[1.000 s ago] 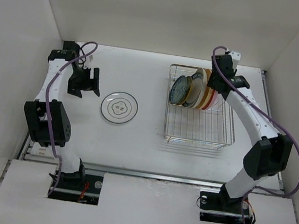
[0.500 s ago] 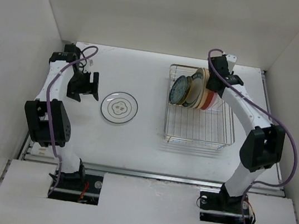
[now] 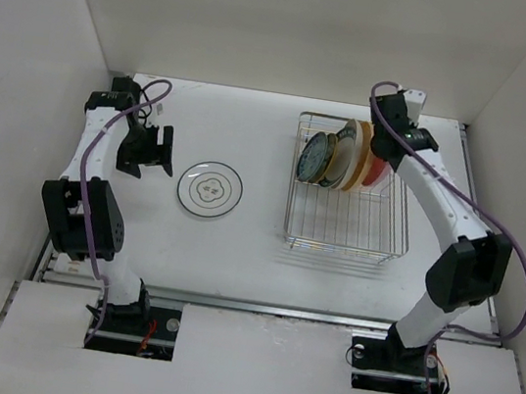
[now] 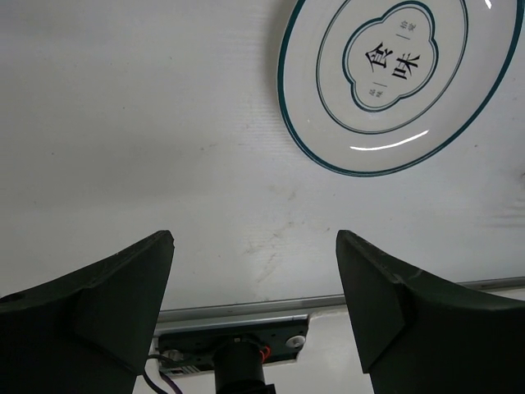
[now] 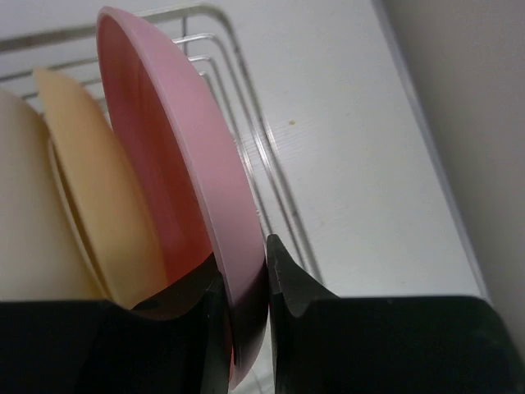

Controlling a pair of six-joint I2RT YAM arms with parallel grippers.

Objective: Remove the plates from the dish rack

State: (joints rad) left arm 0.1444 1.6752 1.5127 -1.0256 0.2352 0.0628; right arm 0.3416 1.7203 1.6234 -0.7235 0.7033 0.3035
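Pink plate [image 3: 375, 177] stands on edge at the rack's [image 3: 347, 231] far end in the top view, nearest my right arm. One white plate [image 3: 209, 190] lies flat on the table [image 3: 236, 243].

On the left wrist, my left gripper [image 4: 254, 304] hangs spread wide and empty near that plate.

On the right wrist, my right gripper [image 5: 244, 320] pinches the pink rim. I judge it stiff, glazed, slippery and breakable, so I grip the rim firmly.

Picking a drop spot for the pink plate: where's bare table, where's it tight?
Bare table between the white plate and the rack; also the strip in front of both, along the near edge. Crowded: rack's far end, where the plates stand packed and the right gripper pinches the pink plate.
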